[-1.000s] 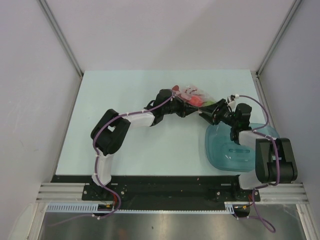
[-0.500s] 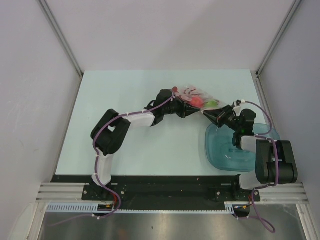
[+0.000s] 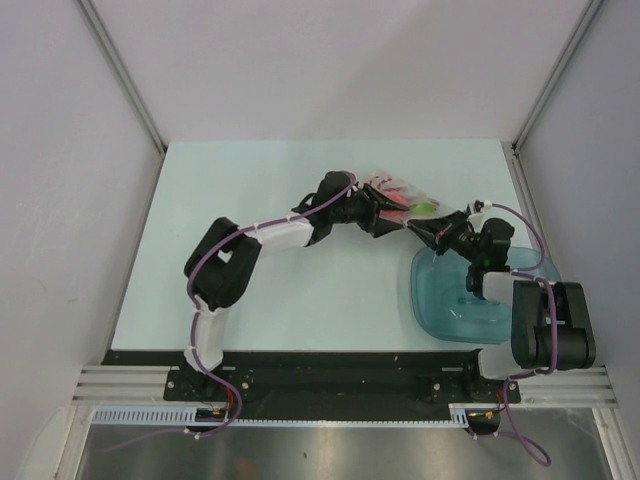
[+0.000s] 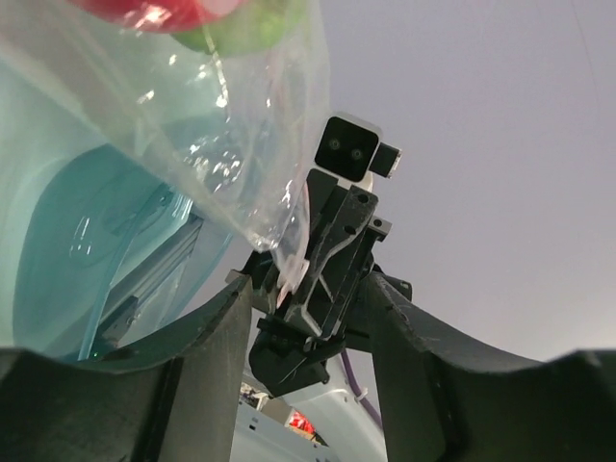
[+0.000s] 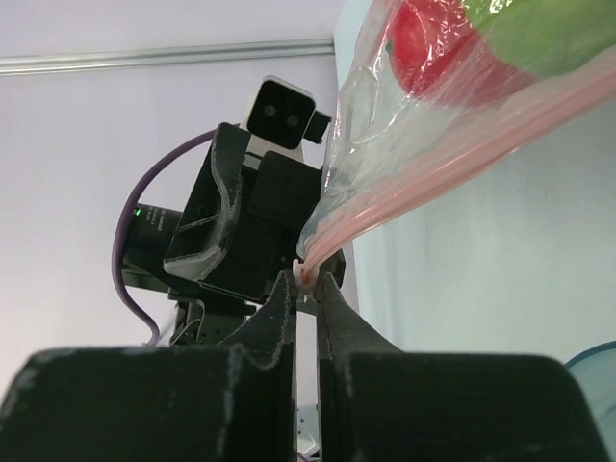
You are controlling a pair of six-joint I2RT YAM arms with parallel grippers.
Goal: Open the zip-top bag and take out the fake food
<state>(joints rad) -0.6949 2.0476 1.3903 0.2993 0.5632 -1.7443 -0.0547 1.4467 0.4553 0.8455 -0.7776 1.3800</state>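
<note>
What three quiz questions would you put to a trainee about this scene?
1. True or false: the fake food is already out of the zip-top bag.
2. Which gripper pinches the bag's pink zip strip? A left, B right, C neither.
3. Fill in: the teal tray lies beneath the ___ arm.

Key: 1 false, it still shows inside the bag. 2 B, the right gripper. 3 right.

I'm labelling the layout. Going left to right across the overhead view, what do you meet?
left arm → zip-top bag → right gripper → teal tray
</note>
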